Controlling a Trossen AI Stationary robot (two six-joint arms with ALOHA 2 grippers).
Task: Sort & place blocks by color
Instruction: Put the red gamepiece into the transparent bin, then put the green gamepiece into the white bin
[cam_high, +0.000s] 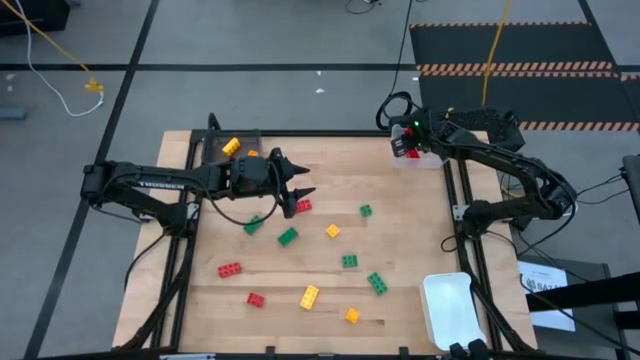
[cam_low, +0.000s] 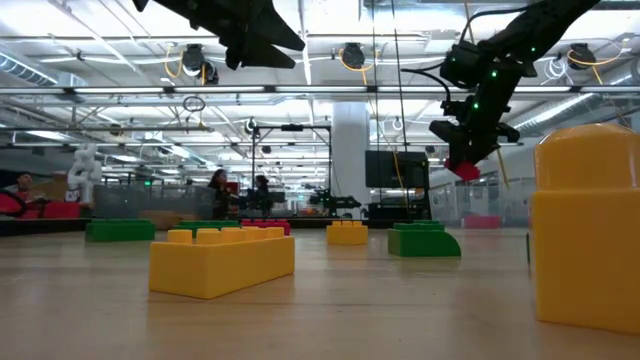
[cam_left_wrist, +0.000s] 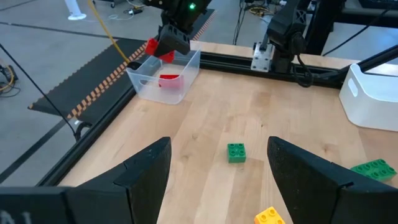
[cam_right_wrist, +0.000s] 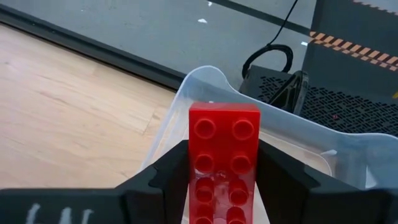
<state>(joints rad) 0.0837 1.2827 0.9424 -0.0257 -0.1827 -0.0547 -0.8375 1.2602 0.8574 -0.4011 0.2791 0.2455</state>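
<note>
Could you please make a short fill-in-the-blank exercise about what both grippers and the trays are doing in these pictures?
1. The right gripper holds a ____ block over the clear tray.
2. The left gripper hovers over the table with its fingers ____.
3. The dark grey tray holds blocks coloured ____.
4. The white tray holds ____ blocks.

Missing words: red; open; yellow-orange; no
</note>
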